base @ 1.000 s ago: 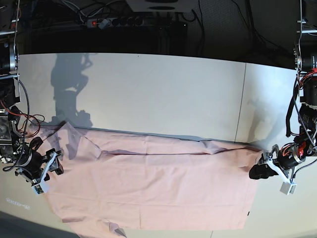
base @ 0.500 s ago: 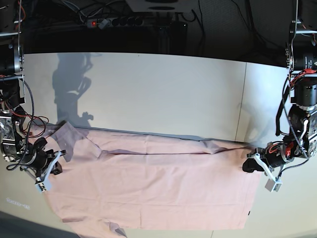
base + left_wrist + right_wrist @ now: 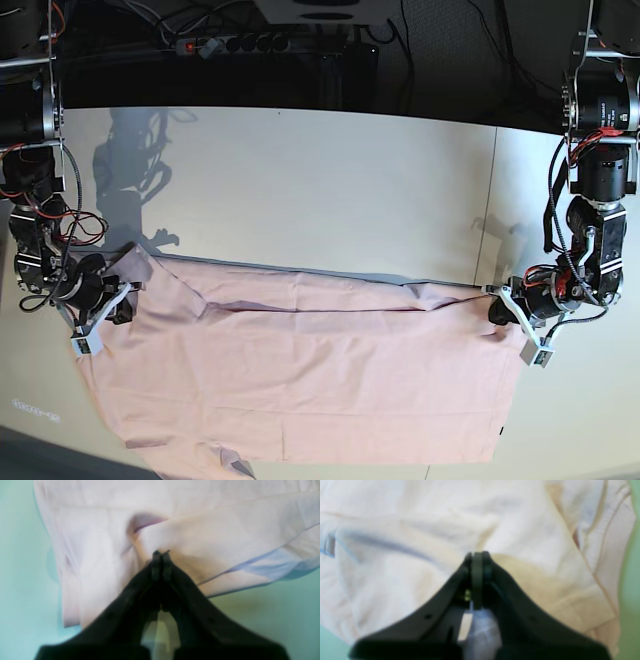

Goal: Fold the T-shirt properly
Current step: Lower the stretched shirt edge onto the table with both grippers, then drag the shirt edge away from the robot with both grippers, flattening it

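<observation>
Up close through my left wrist view, my left gripper [image 3: 160,555] has its jaws pressed together on a raised fold of the T-shirt [image 3: 175,517], pale pink cloth bunching at the tips over the table [image 3: 287,620].

Through my right wrist view, my right gripper [image 3: 477,556] is likewise clamped on the T-shirt [image 3: 420,530], with a ribbed hem running along the right.

From the base view, the T-shirt [image 3: 310,380] lies spread flat on the table [image 3: 300,190], my left gripper [image 3: 503,308] pinching one side edge and my right gripper [image 3: 118,303] the opposite one.
</observation>
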`<state>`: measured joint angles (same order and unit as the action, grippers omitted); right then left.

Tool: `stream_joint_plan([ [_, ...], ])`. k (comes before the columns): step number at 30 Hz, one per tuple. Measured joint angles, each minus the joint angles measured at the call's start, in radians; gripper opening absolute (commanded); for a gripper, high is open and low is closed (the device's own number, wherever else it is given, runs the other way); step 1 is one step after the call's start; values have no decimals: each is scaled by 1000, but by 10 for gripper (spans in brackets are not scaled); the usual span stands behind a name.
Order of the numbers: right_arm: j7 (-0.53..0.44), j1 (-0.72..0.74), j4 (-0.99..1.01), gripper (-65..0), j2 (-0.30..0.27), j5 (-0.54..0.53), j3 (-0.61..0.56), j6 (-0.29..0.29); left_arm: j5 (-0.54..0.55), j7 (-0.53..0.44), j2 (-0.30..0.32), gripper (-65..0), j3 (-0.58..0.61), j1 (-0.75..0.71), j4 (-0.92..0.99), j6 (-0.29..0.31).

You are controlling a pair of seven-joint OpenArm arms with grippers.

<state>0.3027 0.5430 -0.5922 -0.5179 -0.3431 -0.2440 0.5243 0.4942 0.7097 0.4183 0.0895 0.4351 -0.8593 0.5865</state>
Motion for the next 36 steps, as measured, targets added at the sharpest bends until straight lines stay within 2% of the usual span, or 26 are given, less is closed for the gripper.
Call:
stream_joint_plan([
  [5, 25, -14, -14, -650, -3, -2, 1, 0, 16, 55, 3, -650, -2, 3, -3, -5],
  [7, 63, -23, -28, -650, -9, -35, 6, 0, 36, 102, 5, -650, -4, 7, -6, -5],
  [11, 123, -99, -110, -650, -29, -97, 71, 0, 201, 193, 37, -650, -3, -34, -43, 34],
  [13, 135, -163, -172, -650, -40, -112, 128, 0, 258, 197, 59, -650, -3, -81, -85, 36],
  [18, 151, -323, -319, -650, -61, -126, 254, 0, 293, 186, 100, -650, -5, -200, -211, 43],
  [28, 206, -628, -598, -650, -78, -163, 422, 1, 307, 142, 105, -650, -17, -458, -472, 51],
  [31, 212, -699, -661, -650, -83, -158, 455, 2, 318, 137, 100, -650, -65, -546, -538, 53],
  [36, 224, -795, -734, -650, -103, -173, 490, 2, 331, 172, 96, -650, -219, -693, -632, 66],
])
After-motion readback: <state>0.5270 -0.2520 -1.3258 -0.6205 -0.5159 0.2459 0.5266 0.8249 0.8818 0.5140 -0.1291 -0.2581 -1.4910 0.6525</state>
